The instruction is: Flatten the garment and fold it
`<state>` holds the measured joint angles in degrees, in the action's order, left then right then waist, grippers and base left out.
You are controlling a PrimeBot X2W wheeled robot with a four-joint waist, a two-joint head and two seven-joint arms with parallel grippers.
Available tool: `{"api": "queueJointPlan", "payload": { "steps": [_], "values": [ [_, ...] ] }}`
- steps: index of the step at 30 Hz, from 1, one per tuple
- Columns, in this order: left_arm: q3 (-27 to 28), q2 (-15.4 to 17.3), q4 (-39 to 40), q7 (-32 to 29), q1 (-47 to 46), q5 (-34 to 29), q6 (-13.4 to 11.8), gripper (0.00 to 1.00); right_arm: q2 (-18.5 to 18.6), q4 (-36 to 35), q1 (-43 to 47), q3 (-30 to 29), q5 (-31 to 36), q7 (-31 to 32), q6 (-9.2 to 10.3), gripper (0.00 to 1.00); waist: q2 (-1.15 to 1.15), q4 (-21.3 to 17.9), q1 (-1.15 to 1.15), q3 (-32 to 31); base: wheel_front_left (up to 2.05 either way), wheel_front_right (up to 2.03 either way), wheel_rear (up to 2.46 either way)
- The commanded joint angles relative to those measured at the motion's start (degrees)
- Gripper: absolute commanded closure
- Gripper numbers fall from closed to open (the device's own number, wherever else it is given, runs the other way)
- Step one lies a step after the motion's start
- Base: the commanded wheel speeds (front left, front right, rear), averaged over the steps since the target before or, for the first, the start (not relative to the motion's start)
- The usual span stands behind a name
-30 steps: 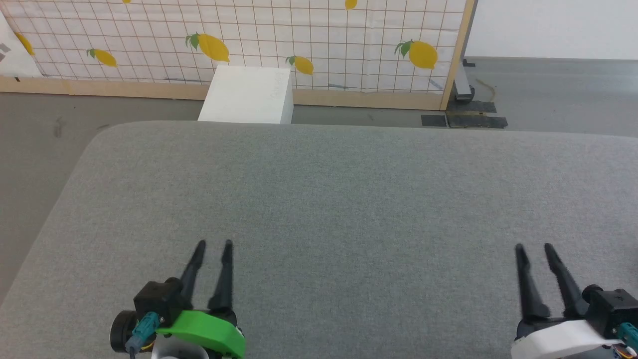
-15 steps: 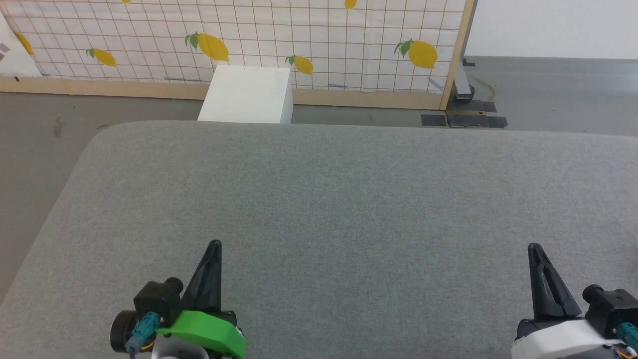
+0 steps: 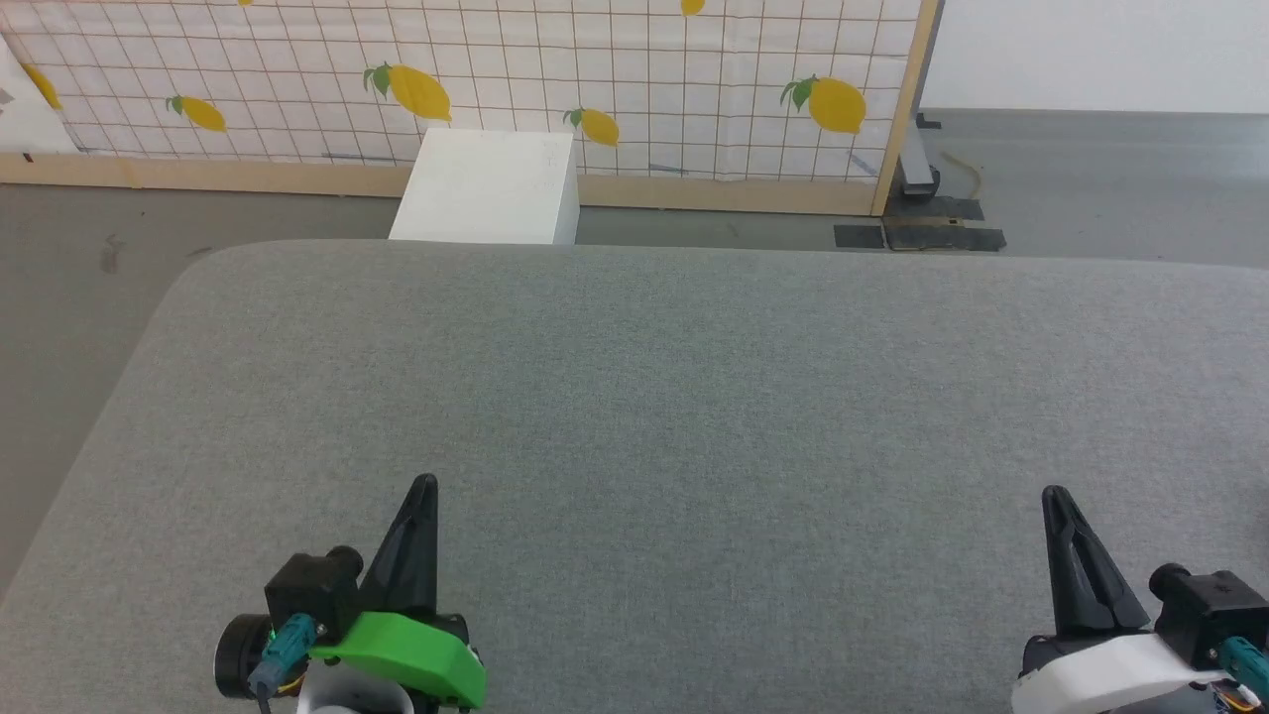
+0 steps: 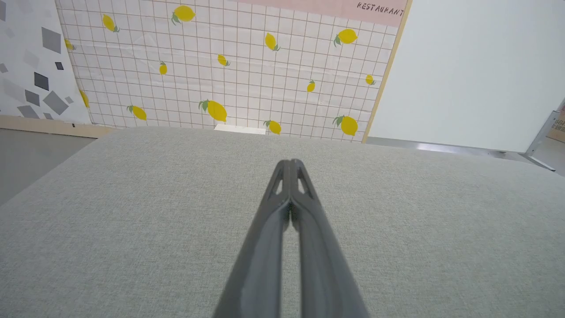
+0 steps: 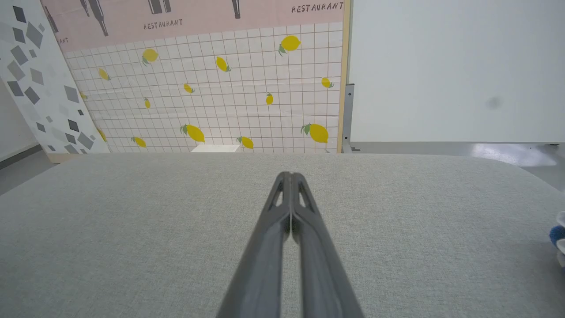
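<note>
Left gripper (image 3: 424,486), with its green collar at the lower left of the head view, has its two long dark fingers pressed together to a single point and holds nothing. The right gripper (image 3: 1053,494), white-collared at the lower right, is pinched closed and empty as well. Both wrist views show the tips meeting with no gap.

Both hover well above the wide grey cloth-covered table (image 3: 634,377). Past its far edge, near the top of the head view, a plain white box (image 3: 486,183) stands before a checked panel printed with yellow lemons (image 3: 694,69).

Of the garment (image 5: 558,235) I can make out only a scrap of bright blue with white beside it, at the far right edge of the right wrist view, low in the frame. Too little shows to tell how it lies.

It looks like soft, light cloth, so I would expect it to be limp, to sag and bunch when lifted, and to drag across the grey surface rather than slide freely. It should not be fragile. A banded edge or corner seems the best place to pinch, one for each gripper, with the fingers opened first.
</note>
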<state>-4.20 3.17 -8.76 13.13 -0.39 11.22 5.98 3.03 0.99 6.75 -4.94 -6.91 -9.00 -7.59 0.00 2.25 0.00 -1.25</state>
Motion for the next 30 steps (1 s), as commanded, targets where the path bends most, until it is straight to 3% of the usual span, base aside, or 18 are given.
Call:
{"api": "queueJointPlan", "payload": {
  "steps": [1,30],
  "values": [
    [0.3,0.0,0.4,-0.4,0.1,-1.1,-0.4,1.0,0.0,-0.1,-0.9,0.3,0.6,0.3,0.01,1.0,0.0,0.0,0.0,0.0,0.0,0.0,0.0],
    [1.3,-0.1,2.6,-3.8,0.1,-3.8,-1.9,1.0,-0.1,-0.3,-2.4,1.5,2.3,2.6,0.04,1.0,0.0,-0.6,0.0,0.3,0.0,0.0,0.0]
  ]
}}
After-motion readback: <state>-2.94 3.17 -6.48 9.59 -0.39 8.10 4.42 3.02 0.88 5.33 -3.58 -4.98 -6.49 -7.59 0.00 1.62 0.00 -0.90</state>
